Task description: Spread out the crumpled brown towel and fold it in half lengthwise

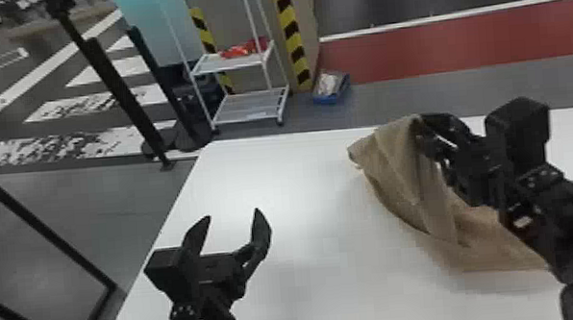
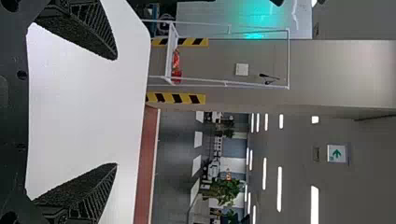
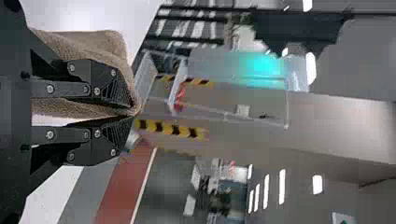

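The brown towel hangs in folds from my right gripper over the right half of the table, its lower part lying crumpled on the white top beneath the arm. In the right wrist view the right gripper is shut on an edge of the towel. Over the table's left part, my left gripper stands open in the head view, well apart from the towel. Its two fingers are spread wide with nothing between them, and the left wrist view has the left gripper above the bare tabletop.
The white table has its far edge just beyond the towel. Past it stand a white shelf cart with red items and a blue box on the floor. Black posts rise behind the table's left side.
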Action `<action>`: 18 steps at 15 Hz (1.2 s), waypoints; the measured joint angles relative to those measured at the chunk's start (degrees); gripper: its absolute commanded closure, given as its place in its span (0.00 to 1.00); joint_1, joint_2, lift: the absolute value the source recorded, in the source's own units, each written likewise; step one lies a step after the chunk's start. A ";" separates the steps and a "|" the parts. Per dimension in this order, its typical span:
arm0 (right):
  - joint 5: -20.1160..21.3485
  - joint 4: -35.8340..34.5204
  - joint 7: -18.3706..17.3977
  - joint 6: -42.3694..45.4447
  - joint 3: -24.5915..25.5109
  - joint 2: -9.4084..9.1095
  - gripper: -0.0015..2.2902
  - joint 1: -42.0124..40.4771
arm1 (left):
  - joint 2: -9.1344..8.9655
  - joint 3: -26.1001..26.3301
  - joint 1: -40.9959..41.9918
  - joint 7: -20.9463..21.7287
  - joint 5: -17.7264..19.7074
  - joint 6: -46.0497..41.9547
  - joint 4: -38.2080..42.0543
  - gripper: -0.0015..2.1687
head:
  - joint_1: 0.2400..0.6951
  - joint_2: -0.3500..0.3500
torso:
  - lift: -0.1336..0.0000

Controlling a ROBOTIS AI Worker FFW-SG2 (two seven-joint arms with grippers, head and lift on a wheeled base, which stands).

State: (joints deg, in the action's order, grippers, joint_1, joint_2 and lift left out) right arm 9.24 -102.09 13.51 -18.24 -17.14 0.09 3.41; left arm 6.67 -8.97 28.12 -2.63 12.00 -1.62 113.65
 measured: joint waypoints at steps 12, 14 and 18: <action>19.72 -5.79 -17.16 -39.26 -3.14 0.00 0.02 -2.61 | 0.06 0.45 -0.44 0.26 -0.09 0.17 -1.10 0.03 | 1.00 0.75 | 0.07; 21.16 -6.79 -14.22 -37.51 -3.91 0.00 0.03 -3.29 | 0.15 0.64 -0.58 0.26 -0.07 0.11 -1.36 0.03 | 1.00 0.77 | 0.07; 23.12 -4.04 -7.19 -33.52 -5.66 0.00 0.04 -1.21 | 0.41 0.80 -0.46 0.24 -0.06 0.01 -1.39 0.03 | 1.00 0.83 | 0.07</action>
State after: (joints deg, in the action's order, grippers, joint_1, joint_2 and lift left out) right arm 32.35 -106.13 6.32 -51.76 -22.80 0.09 2.20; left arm 7.08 -8.18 27.66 -2.39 11.95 -1.61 112.26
